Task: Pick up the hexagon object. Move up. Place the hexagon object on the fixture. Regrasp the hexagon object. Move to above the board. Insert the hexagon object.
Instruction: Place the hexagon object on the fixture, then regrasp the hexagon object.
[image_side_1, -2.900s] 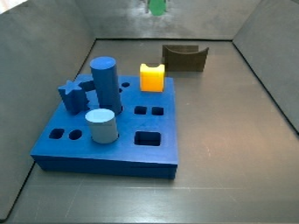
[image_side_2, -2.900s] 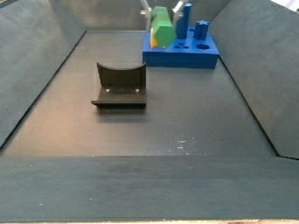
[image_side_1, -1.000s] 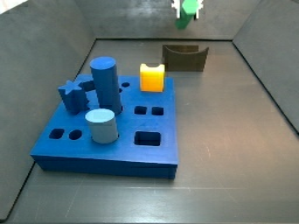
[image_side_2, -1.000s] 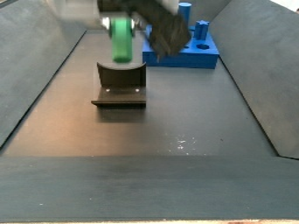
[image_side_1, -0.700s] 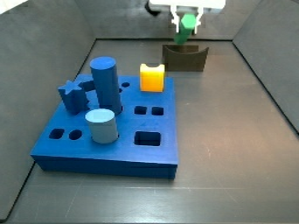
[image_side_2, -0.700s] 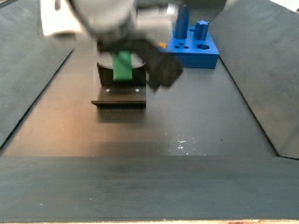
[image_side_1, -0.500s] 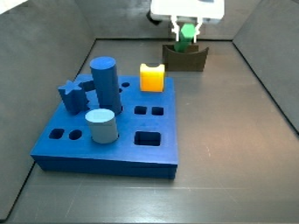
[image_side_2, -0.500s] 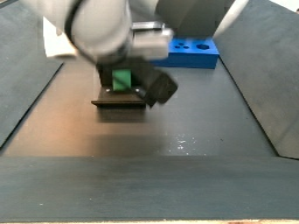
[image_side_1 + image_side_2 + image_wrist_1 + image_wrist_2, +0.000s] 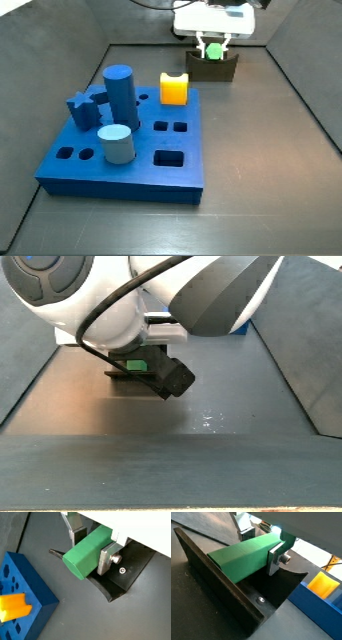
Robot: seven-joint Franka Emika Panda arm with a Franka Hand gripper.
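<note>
Between the silver fingers (image 9: 107, 558) of the gripper (image 9: 261, 547), the green hexagon object (image 9: 244, 558) is being clamped, sitting low in the notch of the dark fixture (image 9: 218, 594) at the far end of the grey floor (image 9: 254, 170). Grey walls are enclosing that floor, and the blue board (image 9: 127, 155) is lying well apart, carrying the yellow-orange block (image 9: 174, 89).

Light is even and fairly bright in both side views, with soft shadows only. In both wrist views the claw (image 9: 90, 542) crowds the lens, but the background behind it stays visible.
</note>
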